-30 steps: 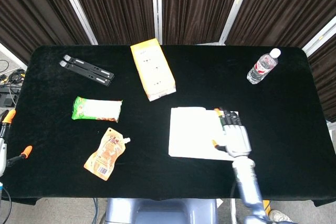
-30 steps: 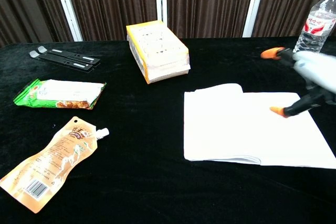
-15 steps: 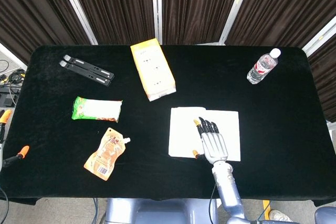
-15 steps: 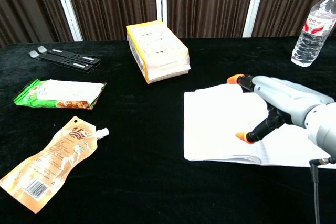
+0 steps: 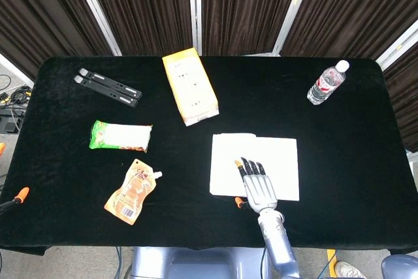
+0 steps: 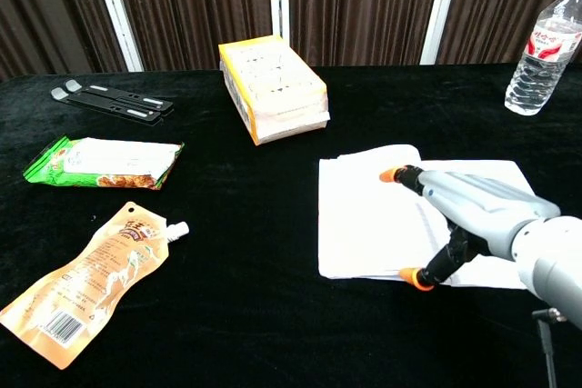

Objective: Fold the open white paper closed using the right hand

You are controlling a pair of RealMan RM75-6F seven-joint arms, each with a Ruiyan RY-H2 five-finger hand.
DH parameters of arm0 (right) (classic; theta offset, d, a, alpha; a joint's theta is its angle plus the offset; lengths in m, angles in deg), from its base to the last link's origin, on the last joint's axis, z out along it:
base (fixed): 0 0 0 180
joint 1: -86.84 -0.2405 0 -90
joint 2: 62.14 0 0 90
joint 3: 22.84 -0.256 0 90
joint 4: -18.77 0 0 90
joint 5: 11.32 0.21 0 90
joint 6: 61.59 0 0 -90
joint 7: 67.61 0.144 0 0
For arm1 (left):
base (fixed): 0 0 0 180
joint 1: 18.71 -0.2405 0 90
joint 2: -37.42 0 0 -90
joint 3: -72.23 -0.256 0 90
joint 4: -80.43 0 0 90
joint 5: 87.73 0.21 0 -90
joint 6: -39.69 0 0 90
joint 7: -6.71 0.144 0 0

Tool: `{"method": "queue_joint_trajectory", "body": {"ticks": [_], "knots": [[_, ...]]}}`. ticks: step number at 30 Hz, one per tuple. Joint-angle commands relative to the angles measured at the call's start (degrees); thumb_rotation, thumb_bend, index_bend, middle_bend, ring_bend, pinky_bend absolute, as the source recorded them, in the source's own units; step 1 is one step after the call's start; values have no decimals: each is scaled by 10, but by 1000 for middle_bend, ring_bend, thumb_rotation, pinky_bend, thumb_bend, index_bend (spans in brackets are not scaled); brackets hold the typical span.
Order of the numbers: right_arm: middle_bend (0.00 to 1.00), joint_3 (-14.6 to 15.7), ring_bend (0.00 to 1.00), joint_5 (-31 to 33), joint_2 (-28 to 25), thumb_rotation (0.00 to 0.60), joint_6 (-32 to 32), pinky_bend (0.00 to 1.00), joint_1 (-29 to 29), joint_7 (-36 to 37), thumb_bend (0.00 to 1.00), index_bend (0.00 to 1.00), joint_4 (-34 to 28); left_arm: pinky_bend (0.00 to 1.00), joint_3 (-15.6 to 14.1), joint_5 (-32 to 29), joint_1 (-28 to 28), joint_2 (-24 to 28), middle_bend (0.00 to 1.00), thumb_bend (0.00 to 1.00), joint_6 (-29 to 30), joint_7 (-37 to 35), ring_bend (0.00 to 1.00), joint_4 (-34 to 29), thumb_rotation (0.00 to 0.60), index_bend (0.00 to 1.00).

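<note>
The white paper [image 5: 255, 166] lies open flat at the table's [image 5: 366, 161] near-right, so the fold is not yet done, while the right hand [image 5: 258, 185], fingers extended and slightly spread, holds nothing above its near edge.

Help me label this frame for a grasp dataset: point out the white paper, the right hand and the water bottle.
white paper [image 5: 225, 158], head view, bare left part of the sheet.
right hand [image 5: 259, 186], head view, back of the hand.
water bottle [image 5: 324, 85], head view, labelled body.
</note>
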Motion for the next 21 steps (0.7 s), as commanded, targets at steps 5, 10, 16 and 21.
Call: {"method": "queue_joint_trajectory", "body": {"ticks": [5,10,16,21], "knots": [[0,6,0,15,-1,600,8,0,-9,-4,170,0,-1,0,1,1,0,0,0,210,1,3,0,-2,600,0],[0,10,0,14,6,600,8,0,-12,1,171,0,19,0,3,0,-1,-1,0,210,3,2,0,-1,600,0],[0,11,0,16,15,600,18,0,-15,17,171,0,48,0,5,-1,-1,-1,0,211,3,0,0,0,600,0],[0,14,0,10,22,600,22,0,-16,27,169,0,67,0,6,-3,-1,-1,0,211,3,-1,0,1,600,0]]}}
